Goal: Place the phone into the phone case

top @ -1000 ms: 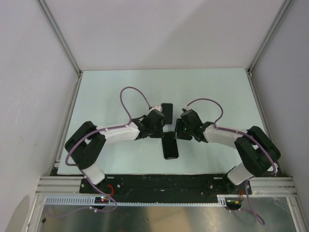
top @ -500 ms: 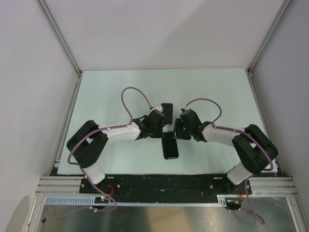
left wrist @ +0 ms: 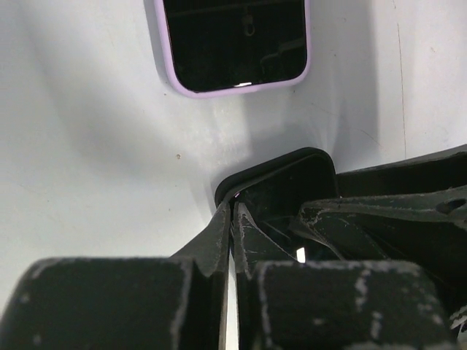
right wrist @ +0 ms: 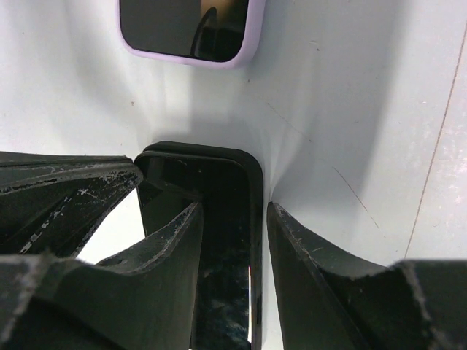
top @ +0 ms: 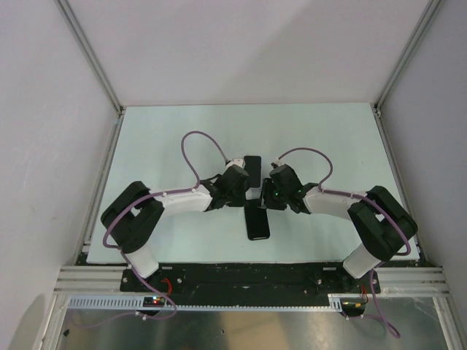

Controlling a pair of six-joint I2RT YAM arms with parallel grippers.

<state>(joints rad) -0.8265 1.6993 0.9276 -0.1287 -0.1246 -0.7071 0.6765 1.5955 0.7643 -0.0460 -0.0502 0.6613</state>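
Note:
The phone, dark-screened with a lilac rim, lies flat on the table beyond both grippers; it shows at the top of the left wrist view and the right wrist view. The black phone case lies just nearer, open side up. My left gripper is shut, pinching the left wall of the case at its far corner. My right gripper is open, one finger inside the case and the other outside its right wall.
The pale table is boxed in by white walls and aluminium posts at the back corners. Purple cables loop above both wrists. A black rail runs along the near edge.
The right gripper has shifted slightly left, closer to the left gripper over the case's far end. The left gripper, phone and case have hardly moved.

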